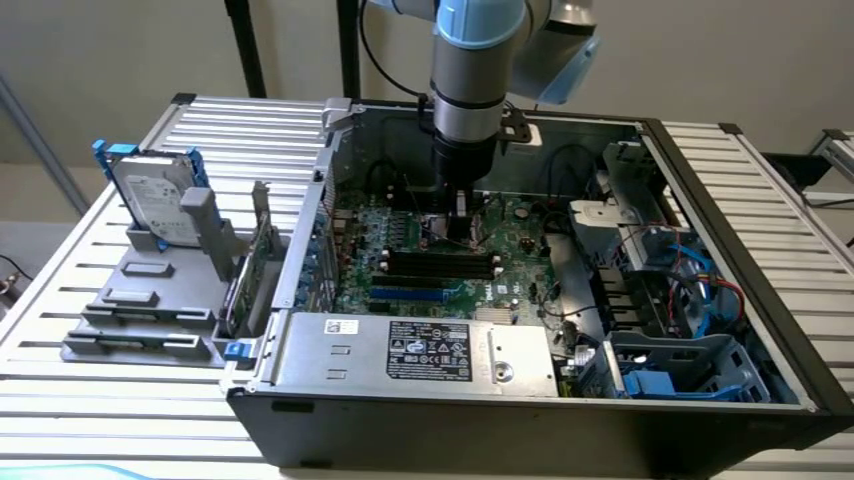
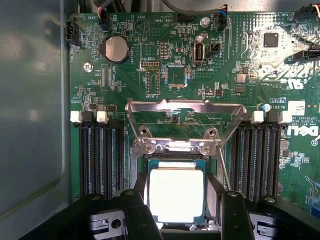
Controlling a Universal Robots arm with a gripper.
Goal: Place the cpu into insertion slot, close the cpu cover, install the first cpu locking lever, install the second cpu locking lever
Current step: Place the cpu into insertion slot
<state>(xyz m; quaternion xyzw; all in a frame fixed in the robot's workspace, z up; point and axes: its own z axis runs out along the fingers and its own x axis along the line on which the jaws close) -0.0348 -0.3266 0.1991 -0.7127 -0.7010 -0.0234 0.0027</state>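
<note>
the gripper [image 1: 461, 225] is hovering straight over the cpu [image 2: 176, 195], which is lying flat in the insertion slot [image 2: 175, 161]; whether it is gripping or open, i cannot tell.

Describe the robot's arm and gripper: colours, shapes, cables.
The arm is a silver-grey tube with light-blue joint caps and a black ring where it narrows toward the wrist. A thin black cable loops alongside it. The gripper is black. The wrist view shows its two blocky, matte black fingers.
</note>
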